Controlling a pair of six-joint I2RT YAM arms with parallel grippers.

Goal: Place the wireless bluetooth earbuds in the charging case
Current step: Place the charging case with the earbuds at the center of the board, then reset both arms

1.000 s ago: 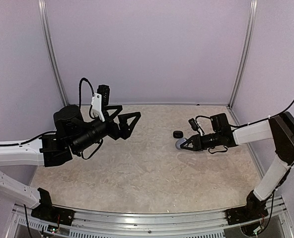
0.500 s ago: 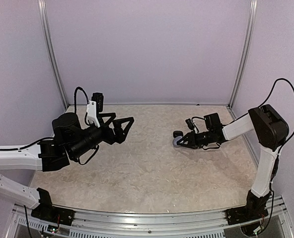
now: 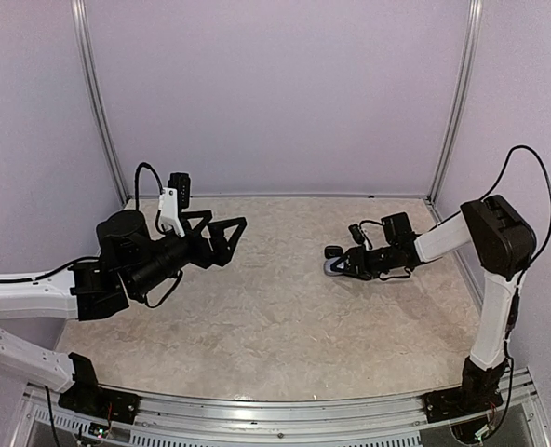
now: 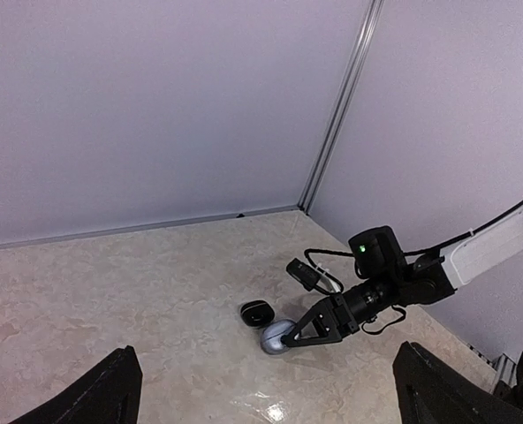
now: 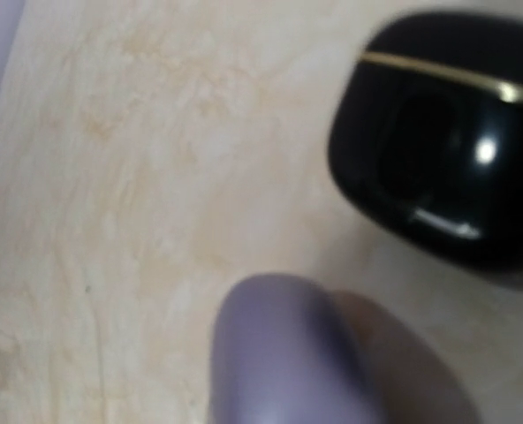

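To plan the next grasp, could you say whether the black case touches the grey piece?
Apart. The right wrist view shows bare table between the black case and grey piece.

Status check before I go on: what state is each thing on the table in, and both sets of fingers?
Left gripper: fingers wide open, empty, raised off the table.
Right gripper: low at the table, tips against the grey rounded item; grip unclear.
Grey rounded item: resting on the table; open or shut unclear.
Black case: looks shut, lying on the table, untouched.

Soft even light; right wrist close-up seems blurred.
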